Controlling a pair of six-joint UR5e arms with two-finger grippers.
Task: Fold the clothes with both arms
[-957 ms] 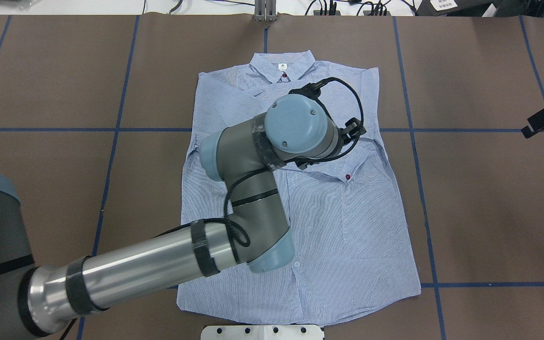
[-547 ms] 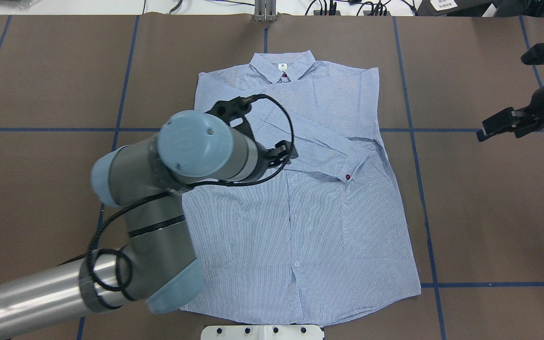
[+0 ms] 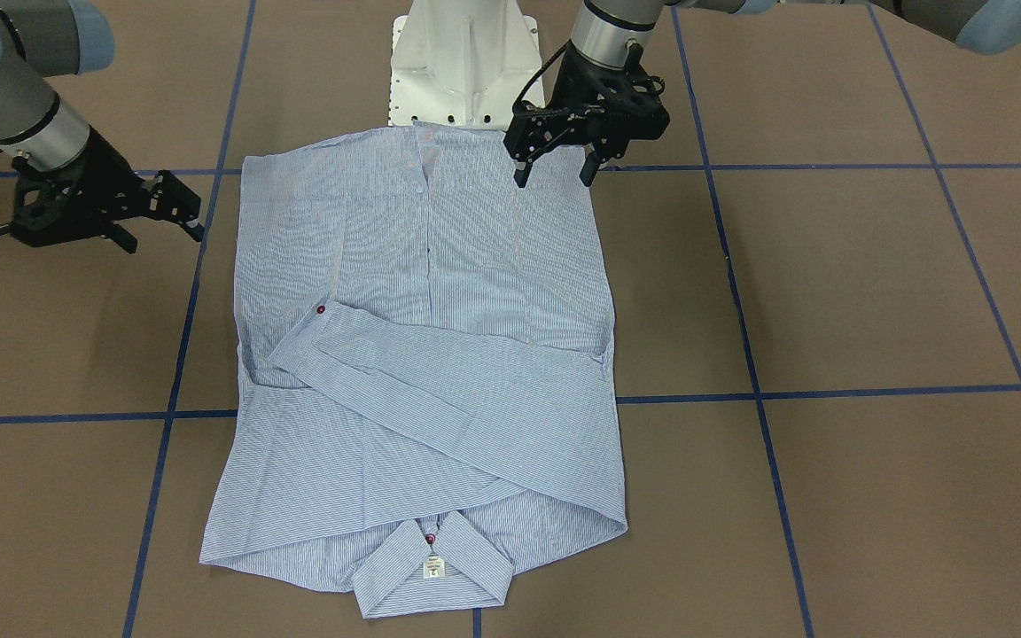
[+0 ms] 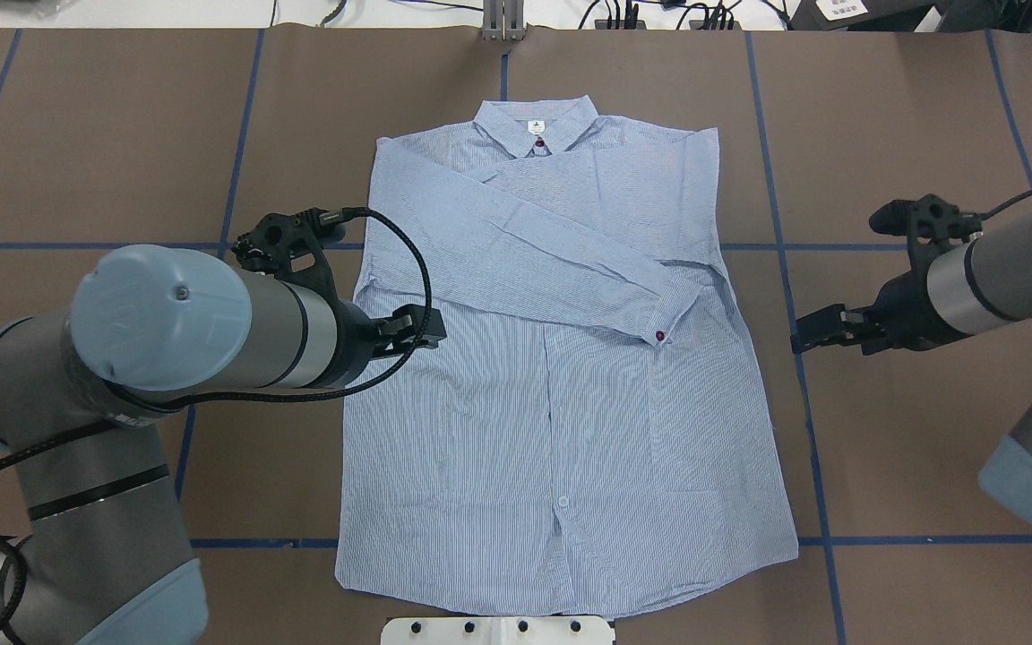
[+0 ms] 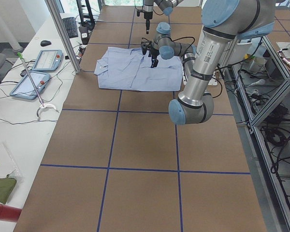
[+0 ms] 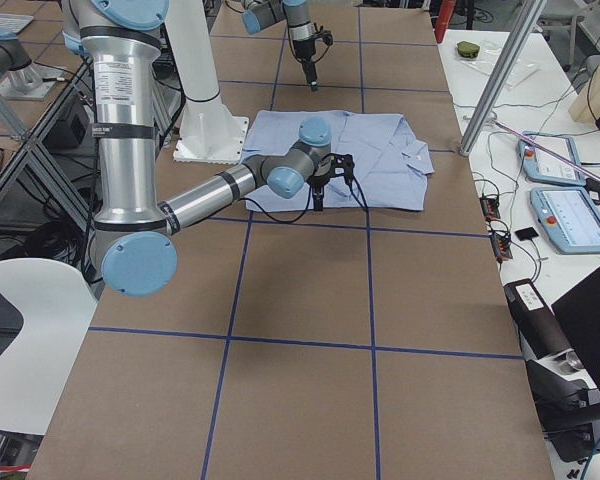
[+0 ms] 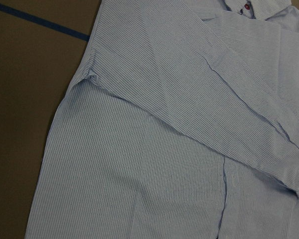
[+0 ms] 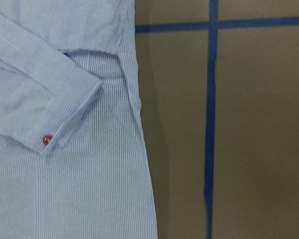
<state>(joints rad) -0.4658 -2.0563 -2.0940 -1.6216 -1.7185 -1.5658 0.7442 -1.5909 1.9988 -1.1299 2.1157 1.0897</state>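
Observation:
The blue-and-white striped shirt [image 4: 570, 430] lies flat on the brown table, front up, collar [image 4: 536, 125] at the far side. Its sleeves are folded across the chest, and one cuff with a red button [image 4: 659, 336] lies on top. The shirt also shows in the front view [image 3: 422, 354] and in both wrist views [image 7: 139, 164] [image 8: 65, 174]. My left gripper [image 4: 417, 330] hovers open and empty over the shirt's left edge; in the front view [image 3: 554, 177] its fingers stand apart. My right gripper [image 4: 804, 333] is open and empty just off the shirt's right edge, and shows in the front view [image 3: 165, 237].
The white pedestal base [image 4: 498, 630] stands at the near table edge by the hem. Blue tape lines [image 4: 928, 246] grid the brown table. Tablets [image 5: 48, 60] and cables lie on a side table beyond the collar end.
My left arm has drawn back from over the shirt's chest to its left edge. My right arm has come in from the far right to the shirt's right edge.

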